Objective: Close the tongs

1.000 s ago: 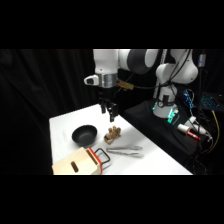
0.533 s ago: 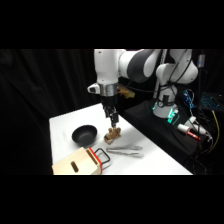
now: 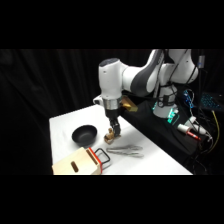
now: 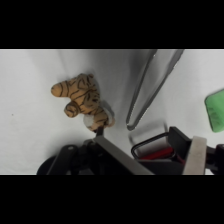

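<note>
While the white arm reaches down from above in the side view, its jaws (image 3: 114,131) stand low over the worktop (image 3: 65,122), directly above a small brown striped soft toy (image 3: 110,134). The jaws are open and hold nothing; the linkage in the wrist view is dark.

The tongs (image 3: 124,149) lie flat on the worktop, just below and slightly to the right of the jaws in the side view, apart from them and untouched. In the wrist view the tongs (image 4: 150,85) appear as two slim grey metal arms that meet at one end close to the jaws and spread apart towards the far edge, so they lie open.

The striped toy (image 4: 82,100) in the wrist view lies just ahead of the jaws and to the left of the tongs, near them but not touching.

A black bowl (image 3: 84,134) rests left of the jaws. A wooden box (image 3: 77,164) with a red and black wire handle (image 3: 100,156) sits nearer the camera, its handle close to the joined end of the tongs.
</note>
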Available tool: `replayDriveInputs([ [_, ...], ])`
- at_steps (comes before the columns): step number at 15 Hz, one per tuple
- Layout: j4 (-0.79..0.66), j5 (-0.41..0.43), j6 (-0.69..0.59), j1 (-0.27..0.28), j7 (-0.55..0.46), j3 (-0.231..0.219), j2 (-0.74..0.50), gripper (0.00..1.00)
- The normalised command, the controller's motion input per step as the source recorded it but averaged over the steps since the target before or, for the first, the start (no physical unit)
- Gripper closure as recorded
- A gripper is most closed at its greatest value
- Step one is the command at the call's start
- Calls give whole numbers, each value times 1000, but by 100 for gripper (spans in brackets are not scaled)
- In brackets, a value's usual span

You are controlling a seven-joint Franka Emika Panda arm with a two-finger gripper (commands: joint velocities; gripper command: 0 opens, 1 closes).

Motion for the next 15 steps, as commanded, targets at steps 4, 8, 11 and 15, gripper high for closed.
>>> replayDriveInputs([
  [4,-67,128,308,94,243,-45,125,0],
  [8,-39,188,342,114,179,-65,160,0],
  [11,4,149,330,176,158,-90,198,0],
  [15,43,170,271,172,80,-82,212,0],
])
